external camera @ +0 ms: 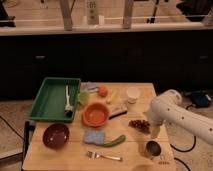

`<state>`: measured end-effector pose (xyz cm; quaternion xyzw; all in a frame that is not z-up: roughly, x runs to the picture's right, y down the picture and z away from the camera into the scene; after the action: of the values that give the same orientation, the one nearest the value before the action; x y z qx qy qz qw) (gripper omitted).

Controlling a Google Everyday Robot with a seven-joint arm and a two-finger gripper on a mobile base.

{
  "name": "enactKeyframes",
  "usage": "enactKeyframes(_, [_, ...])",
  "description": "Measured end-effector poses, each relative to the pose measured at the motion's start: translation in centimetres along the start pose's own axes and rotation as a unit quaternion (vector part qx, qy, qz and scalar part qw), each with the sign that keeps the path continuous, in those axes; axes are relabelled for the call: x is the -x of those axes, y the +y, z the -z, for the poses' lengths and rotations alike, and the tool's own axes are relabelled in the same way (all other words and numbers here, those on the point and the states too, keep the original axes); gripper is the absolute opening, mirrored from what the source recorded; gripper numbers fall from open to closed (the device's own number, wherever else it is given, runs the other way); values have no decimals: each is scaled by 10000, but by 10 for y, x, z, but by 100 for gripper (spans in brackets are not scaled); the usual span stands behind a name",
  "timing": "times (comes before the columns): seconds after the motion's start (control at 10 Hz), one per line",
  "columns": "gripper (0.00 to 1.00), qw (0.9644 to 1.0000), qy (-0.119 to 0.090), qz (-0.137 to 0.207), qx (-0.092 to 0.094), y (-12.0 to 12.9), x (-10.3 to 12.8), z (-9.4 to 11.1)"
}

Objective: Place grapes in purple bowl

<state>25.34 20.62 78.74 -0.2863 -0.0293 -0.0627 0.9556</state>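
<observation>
purple bowl [56,136] sits near-left on the wooden table [70,156], orange bowl [95,114] right of it. the grapes [139,125] lie on the table further right, and my gripper [154,133] hangs just right of them, jaws apart, nothing held.

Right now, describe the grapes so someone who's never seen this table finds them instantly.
Start at the wooden table, then go to its right side in the picture, where the white robot arm reaches in. The grapes lie on the wood just left of the gripper, between the white cup behind and the steel cup in front. They are the only dark red, bumpy cluster there.
</observation>
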Motion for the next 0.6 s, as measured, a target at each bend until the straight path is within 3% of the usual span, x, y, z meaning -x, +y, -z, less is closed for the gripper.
enactKeyframes(0.6, [80,9996,-144,194,136,-3,-4,-26])
